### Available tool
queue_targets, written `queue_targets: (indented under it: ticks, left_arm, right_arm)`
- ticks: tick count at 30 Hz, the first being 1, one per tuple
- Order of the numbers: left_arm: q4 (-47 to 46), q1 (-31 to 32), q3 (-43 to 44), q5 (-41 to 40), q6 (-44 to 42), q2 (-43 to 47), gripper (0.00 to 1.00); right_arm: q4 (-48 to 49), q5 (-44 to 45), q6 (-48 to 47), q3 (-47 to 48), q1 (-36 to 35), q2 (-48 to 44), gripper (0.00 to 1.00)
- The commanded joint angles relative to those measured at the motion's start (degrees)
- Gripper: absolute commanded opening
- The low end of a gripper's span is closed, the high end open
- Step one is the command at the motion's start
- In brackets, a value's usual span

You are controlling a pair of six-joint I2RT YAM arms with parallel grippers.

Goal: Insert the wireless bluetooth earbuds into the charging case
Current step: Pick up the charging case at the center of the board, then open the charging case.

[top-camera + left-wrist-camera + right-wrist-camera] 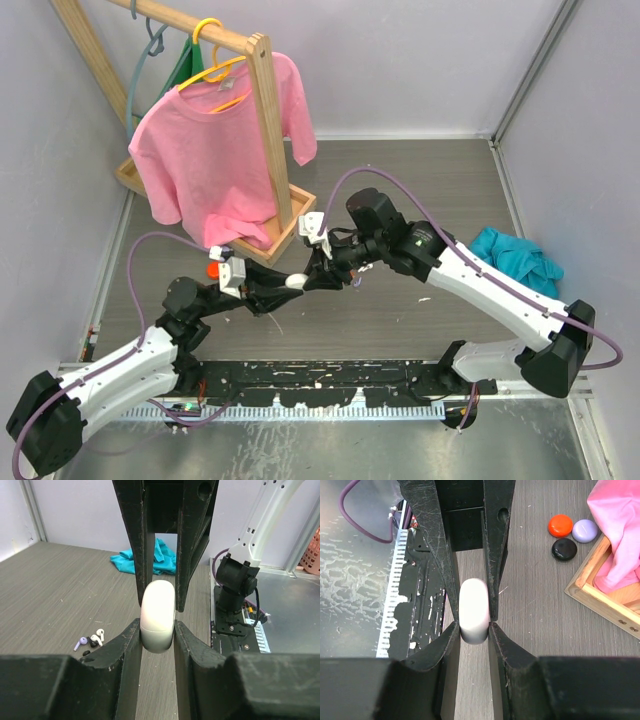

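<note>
A white oval charging case (pixel 296 281) is held above the table between both grippers, lid closed with a seam showing. My left gripper (pixel 157 630) is shut on its lower end and my right gripper (pixel 474 625) is shut on the other end, the two meeting tip to tip (pixel 303 281). The case shows in the left wrist view (pixel 158 615) and the right wrist view (pixel 473 607). Tiny earbuds lie loose on the table: purple (pixel 80 643), white (pixel 99 636) and black (pixel 92 641).
Round orange (pixel 560 525), purple (pixel 584 530) and black (pixel 564 549) cases lie beside a wooden rack base (pixel 600 600). A pink shirt (pixel 215 150) hangs on the rack. A teal cloth (pixel 515 258) lies at the right.
</note>
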State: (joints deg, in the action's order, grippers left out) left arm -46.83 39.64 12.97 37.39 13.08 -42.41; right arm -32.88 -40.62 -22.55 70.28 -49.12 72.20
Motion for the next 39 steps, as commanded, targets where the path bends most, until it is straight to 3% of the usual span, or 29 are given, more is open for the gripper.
queue_targets:
  ticks: [1, 11, 23, 39]
  left_arm:
    - [-1.68, 0.01, 2.23, -1.93, 0.61, 0.31, 0.30]
    - [-1.60, 0.04, 2.32, -2.94, 1.13, 0.05, 0.21]
    - [-2.04, 0.04, 2.41, -2.66, 2.00, 0.05, 0.35]
    - [-3.35, 0.09, 2.42, -1.98, 2.48, -0.18, 0.34]
  right_arm:
    - [3.19, 0.01, 1.02, 1.13, -0.29, -3.08, 0.09]
    - [5.30, 1.13, 2.16, -0.37, -0.27, -4.59, 0.09]
    - [7.10, 0.51, 2.59, -1.49, -0.27, -5.66, 0.08]
    - [7.29, -0.50, 2.33, -1.69, -0.27, -4.47, 0.09]
